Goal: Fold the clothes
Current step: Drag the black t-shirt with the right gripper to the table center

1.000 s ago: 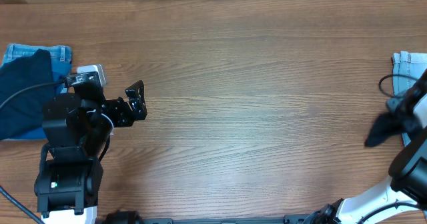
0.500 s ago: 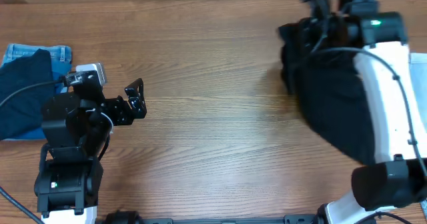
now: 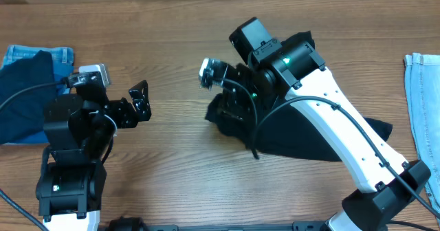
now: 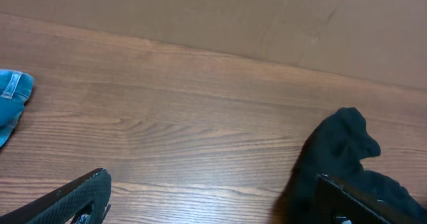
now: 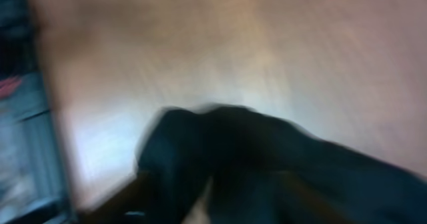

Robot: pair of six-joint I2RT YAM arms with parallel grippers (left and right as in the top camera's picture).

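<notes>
Across the table (image 3: 206, 25) the right arm (image 3: 330, 114) has swung in from the right edge, bringing the black garment (image 3: 295, 138), now heaped mid-table. This looks like the laying-out step. Next it needs spreading flat. Whether the right gripper (image 3: 232, 102) grips it, I cannot tell. The left gripper (image 3: 142, 102) has its jaws apart, empty.

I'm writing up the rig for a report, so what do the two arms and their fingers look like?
The left arm is blocky and black, on a base with white panels and a small green light; a black cable runs off it. Its fingers are black and angular. The right arm has long white shells, black joints, green lights and looping black cables.
</notes>
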